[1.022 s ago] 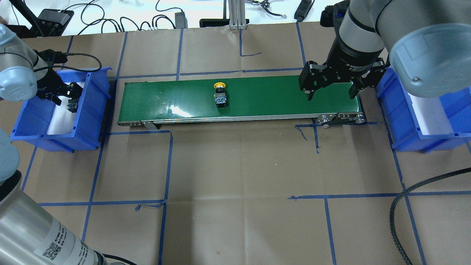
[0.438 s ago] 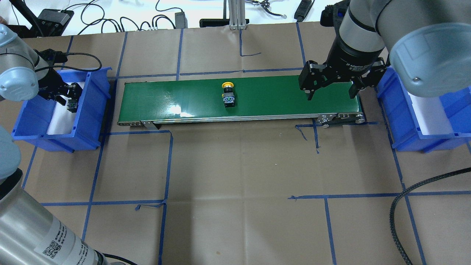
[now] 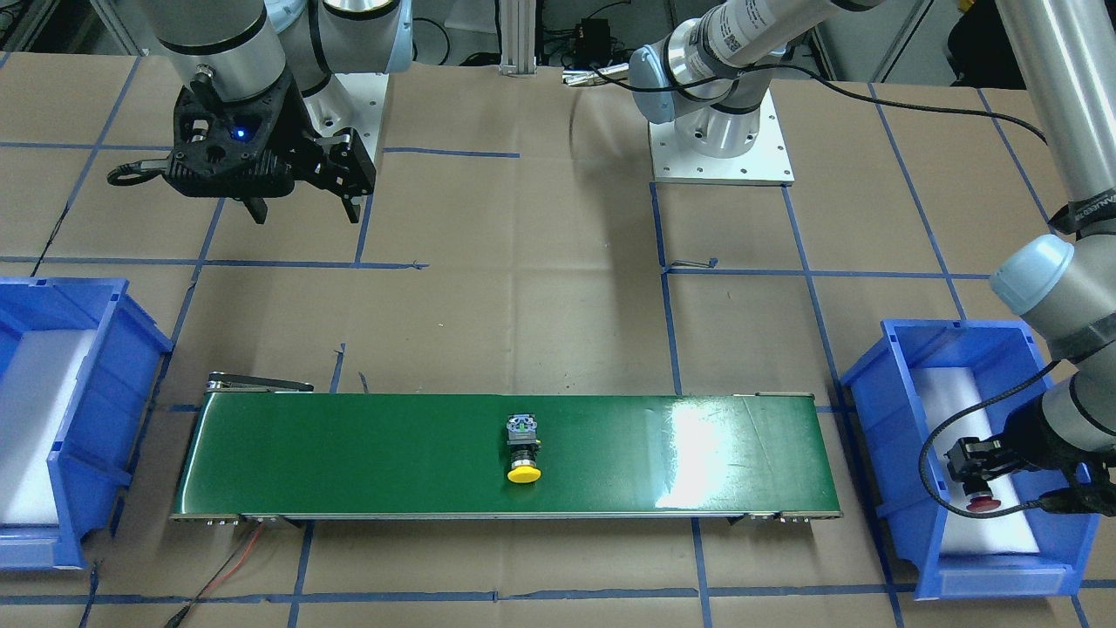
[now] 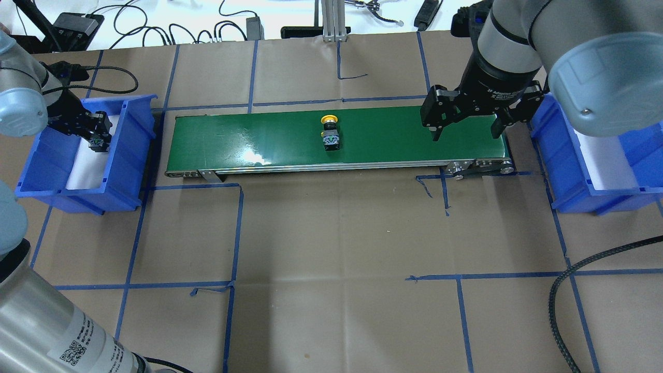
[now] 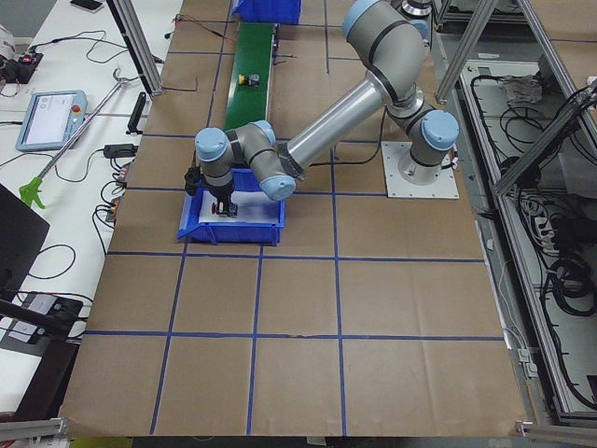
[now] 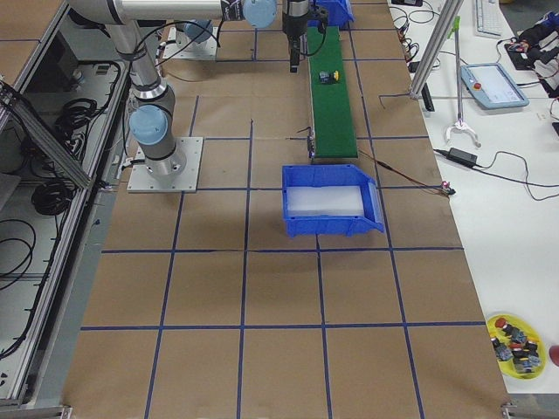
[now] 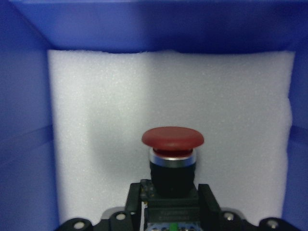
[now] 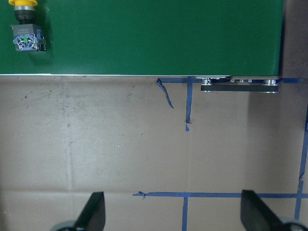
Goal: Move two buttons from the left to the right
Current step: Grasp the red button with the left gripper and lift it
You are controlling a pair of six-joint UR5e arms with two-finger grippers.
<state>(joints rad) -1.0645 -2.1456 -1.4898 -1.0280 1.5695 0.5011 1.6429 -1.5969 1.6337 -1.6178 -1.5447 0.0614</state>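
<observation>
The yellow-capped button (image 4: 330,133) lies on its side on the green conveyor belt (image 4: 248,140), near the middle; it also shows in the front view (image 3: 523,449) and in the right wrist view (image 8: 26,33). My left gripper (image 4: 96,135) is inside the left blue bin (image 4: 129,155), shut on the red-capped button (image 7: 172,144) over the white foam. The red cap shows in the front view (image 3: 983,504). My right gripper (image 4: 467,135) is open and empty, above the brown paper in front of the belt's right part, well apart from the yellow button.
The right blue bin (image 4: 564,155) with white foam stands just past the belt's right end, beside my right gripper. Blue tape lines cross the brown paper. A black braided cable (image 4: 570,280) lies at the front right. Cables and boxes sit beyond the table's far edge.
The yellow button has travelled to the right along the belt. My left gripper has shifted slightly inside the left bin with the red button. The right gripper has not moved.
</observation>
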